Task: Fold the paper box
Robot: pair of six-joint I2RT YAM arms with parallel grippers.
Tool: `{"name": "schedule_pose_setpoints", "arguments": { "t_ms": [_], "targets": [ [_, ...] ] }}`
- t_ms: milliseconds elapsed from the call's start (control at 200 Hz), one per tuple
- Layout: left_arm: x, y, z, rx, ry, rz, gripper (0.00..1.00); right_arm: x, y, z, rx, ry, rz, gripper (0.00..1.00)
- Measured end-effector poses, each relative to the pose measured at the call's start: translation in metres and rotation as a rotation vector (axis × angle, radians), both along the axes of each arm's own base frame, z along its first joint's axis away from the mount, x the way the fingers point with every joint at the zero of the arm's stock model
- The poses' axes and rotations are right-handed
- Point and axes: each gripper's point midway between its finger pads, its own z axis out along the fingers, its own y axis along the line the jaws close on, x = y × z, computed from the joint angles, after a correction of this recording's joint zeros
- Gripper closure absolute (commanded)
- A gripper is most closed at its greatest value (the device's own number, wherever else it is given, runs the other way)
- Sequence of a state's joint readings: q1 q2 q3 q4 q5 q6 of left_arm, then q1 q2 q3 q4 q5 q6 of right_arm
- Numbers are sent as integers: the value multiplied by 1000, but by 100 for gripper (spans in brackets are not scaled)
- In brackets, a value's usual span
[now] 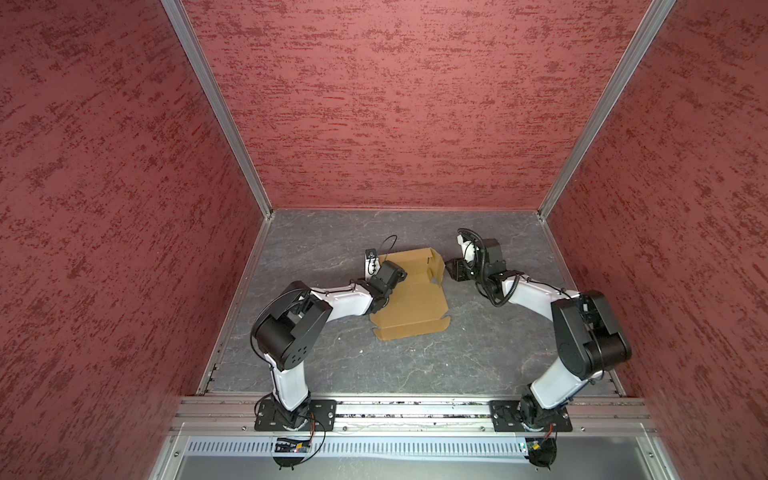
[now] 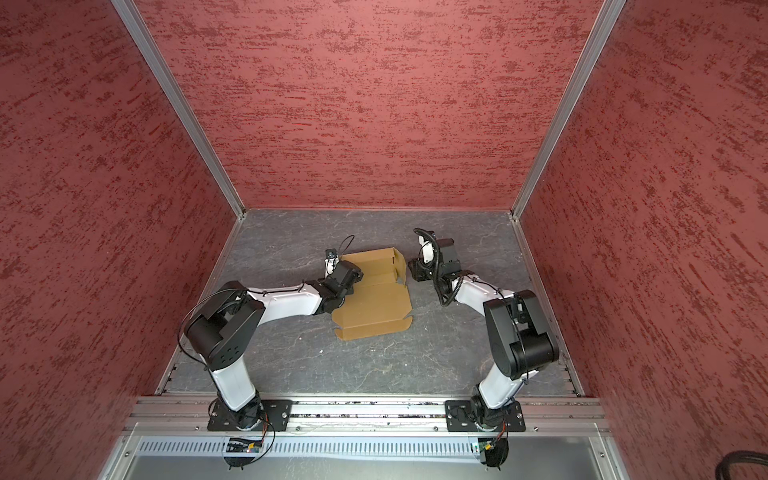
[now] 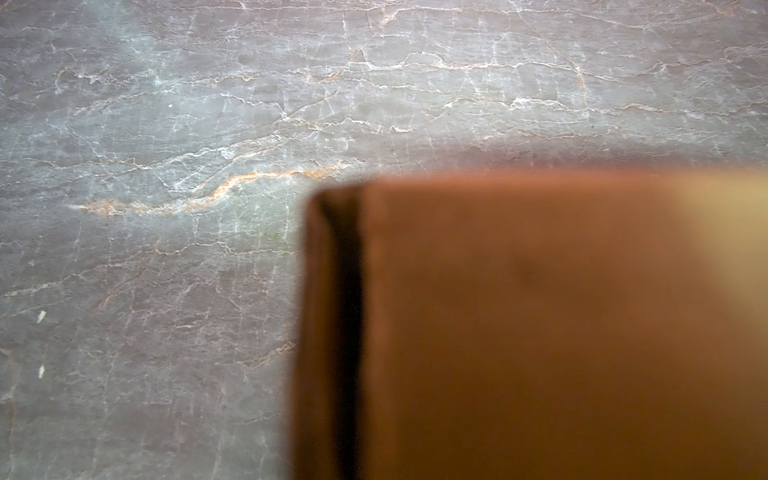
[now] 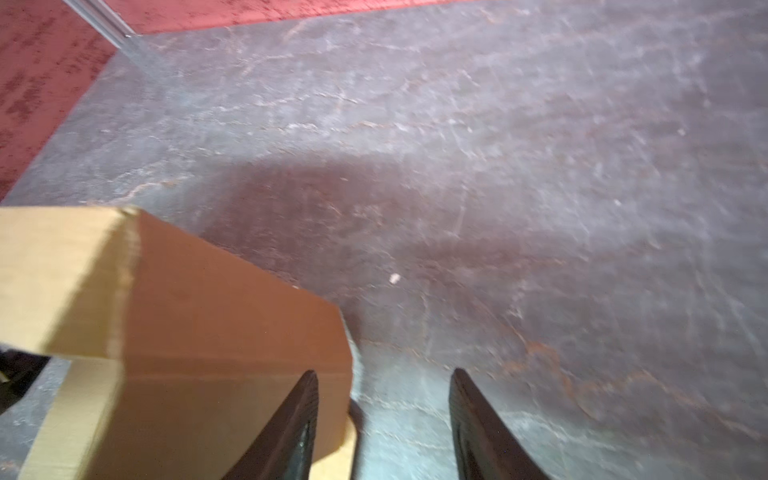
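Partly folded, the paper box (image 1: 409, 307) lies on the counter (image 1: 478, 340), far wall raised; left claw (image 1: 386, 277) clenched at its left edge, right claw (image 4: 384, 376) released beside it.

Matt cardboard paper box (image 1: 409, 307) on veined stone-look table (image 1: 478, 353)

**Nothing Legible in the Cell**

From where I stood, no word, number, brand or sign could be read anywhere. The paper box (image 1: 409, 299) showed only plain brown card on the faces turned my way. The small board (image 1: 291, 448) under the left arm's base was too small for me to make out any lettering.
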State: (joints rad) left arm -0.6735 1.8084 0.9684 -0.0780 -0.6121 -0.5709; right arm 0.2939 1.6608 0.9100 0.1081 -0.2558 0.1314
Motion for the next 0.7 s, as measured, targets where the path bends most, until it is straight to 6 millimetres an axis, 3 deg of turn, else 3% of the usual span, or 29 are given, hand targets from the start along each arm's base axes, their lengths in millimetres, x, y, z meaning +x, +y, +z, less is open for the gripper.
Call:
{"name": "schedule_pose_setpoints", "arguments": {
  "t_ms": [195,401,696],
  "targets": [
    [0,0,0,0,0,0,100,-11,22,-1,-11,-7,67,47],
    [0,0,0,0,0,0,100,-25,30,-14,-26,19,98,47],
    [0,0,0,2,0,-3,100,-24,40,-16,-23,12,119,47]
  ]
}}
